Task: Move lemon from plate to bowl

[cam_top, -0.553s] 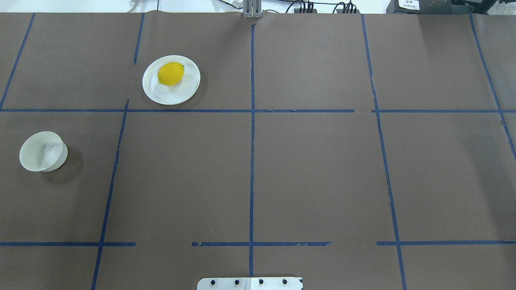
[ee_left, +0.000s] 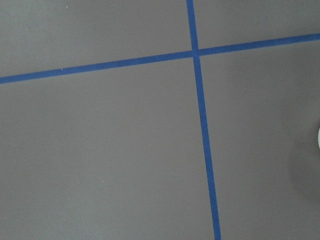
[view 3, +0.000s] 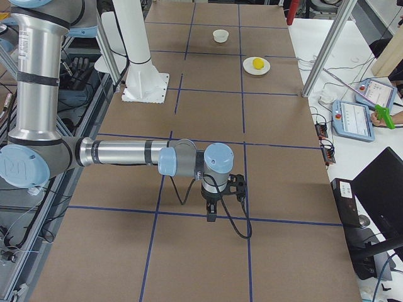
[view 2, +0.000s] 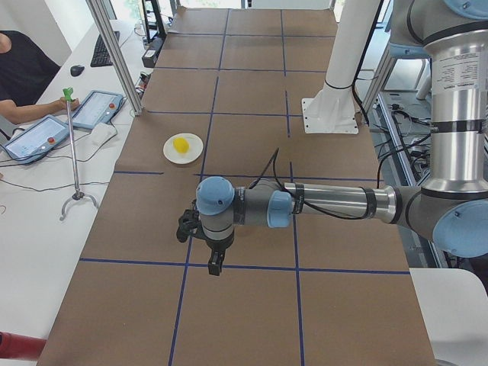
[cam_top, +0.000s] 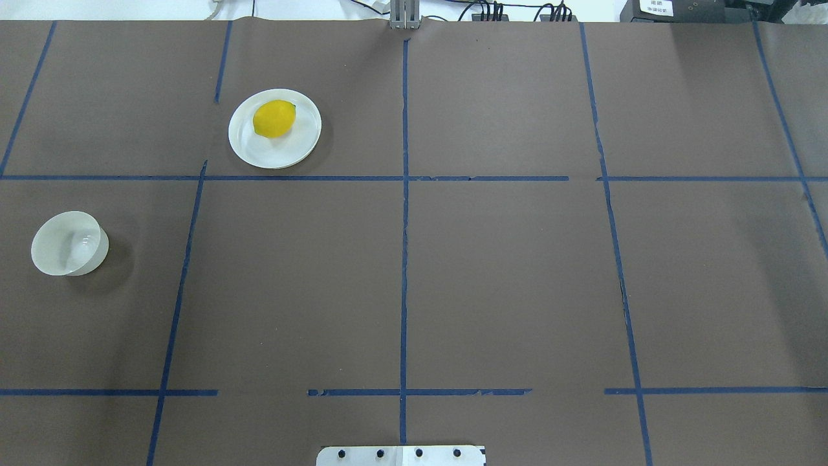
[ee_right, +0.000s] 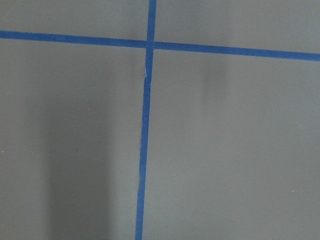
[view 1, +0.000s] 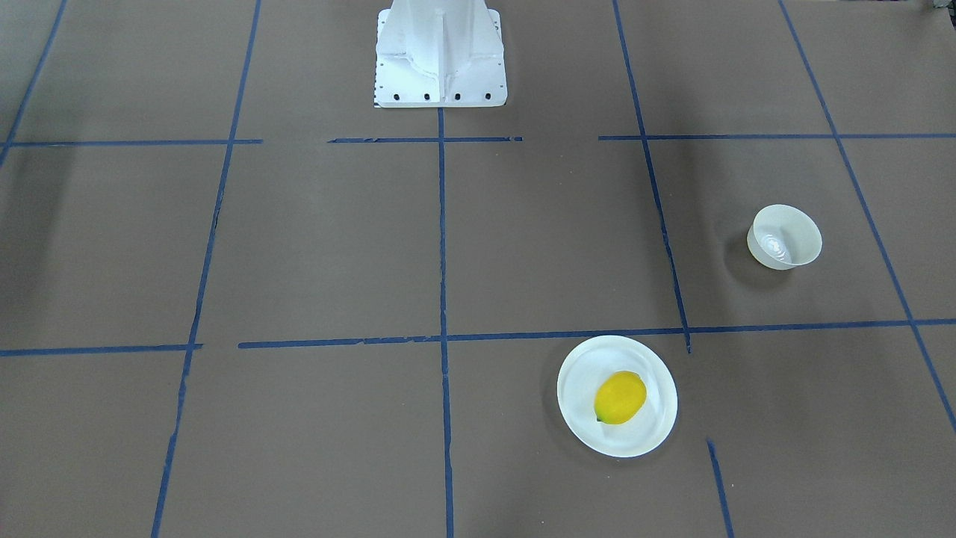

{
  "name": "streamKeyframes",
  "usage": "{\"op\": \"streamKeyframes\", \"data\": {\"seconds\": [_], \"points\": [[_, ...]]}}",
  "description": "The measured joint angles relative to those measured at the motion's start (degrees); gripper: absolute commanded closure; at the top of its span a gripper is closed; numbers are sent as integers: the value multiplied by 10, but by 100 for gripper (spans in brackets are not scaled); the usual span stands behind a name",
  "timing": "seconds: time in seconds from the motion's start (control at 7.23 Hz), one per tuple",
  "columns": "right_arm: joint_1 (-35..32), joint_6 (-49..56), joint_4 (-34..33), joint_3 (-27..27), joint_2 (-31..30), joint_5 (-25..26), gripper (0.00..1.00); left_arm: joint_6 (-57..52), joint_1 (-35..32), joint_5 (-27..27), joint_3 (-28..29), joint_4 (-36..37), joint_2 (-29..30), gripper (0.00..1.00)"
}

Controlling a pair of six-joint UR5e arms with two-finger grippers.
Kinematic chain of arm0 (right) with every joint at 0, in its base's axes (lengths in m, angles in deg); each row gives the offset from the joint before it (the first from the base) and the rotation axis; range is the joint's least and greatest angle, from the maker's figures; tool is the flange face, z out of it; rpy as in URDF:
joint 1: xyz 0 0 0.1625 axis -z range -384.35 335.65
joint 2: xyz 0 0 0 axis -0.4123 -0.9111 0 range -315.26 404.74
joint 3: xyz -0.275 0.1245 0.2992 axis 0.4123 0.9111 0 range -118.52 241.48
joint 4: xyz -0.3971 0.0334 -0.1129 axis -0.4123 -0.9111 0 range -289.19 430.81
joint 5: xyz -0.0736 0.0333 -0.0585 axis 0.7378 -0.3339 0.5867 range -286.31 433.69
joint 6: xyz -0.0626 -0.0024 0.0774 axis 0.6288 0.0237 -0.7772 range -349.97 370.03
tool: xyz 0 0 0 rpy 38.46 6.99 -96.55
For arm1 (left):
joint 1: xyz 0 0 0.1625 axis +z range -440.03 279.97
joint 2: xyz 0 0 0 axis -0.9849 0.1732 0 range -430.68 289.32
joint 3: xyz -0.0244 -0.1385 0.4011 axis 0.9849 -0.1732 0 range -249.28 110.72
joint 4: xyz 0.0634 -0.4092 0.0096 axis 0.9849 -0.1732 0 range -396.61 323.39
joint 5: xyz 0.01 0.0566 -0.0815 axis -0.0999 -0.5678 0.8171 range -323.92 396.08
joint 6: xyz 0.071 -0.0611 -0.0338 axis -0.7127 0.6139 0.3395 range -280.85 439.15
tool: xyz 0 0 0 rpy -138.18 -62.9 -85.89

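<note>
You're in a robotics lab, not a home. Under the left gripper (view 2: 216,263), below its jaws: a table in brown paper (cam_top: 517,291) with a blue tape grid (cam_top: 404,259). Beyond the jaws, a white arm pedestal (view 2: 335,84). Off to their side, your bench (view 2: 46,198) with teach pendants (view 2: 95,108), keyboard (view 2: 101,47) and aluminium posts (view 2: 114,53). A monitor (view 3: 384,201) and cables (cam_top: 491,10) sit at the edges.
</note>
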Motion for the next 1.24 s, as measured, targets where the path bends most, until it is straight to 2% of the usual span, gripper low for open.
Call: {"op": "streamKeyframes", "data": {"seconds": [0.41, 0.69, 0.83, 0.97, 1.11, 1.24], "points": [[0, 0, 0, 0, 0, 0, 0, 40, 70, -1, -52, 0, 47, 0], [0, 0, 0, 0, 0, 0, 0, 141, 160, -6, -91, 8, 90, 0], [0, 0, 0, 0, 0, 0, 0, 200, 208, -7, -92, 25, 131, 0], [0, 0, 0, 0, 0, 0, 0, 244, 247, -7, -76, 47, 180, 0], [0, 0, 0, 0, 0, 0, 0, 292, 277, -7, -30, 60, 242, 0], [0, 0, 0, 0, 0, 0, 0, 333, 296, -7, 40, 65, 315, 0]]}}
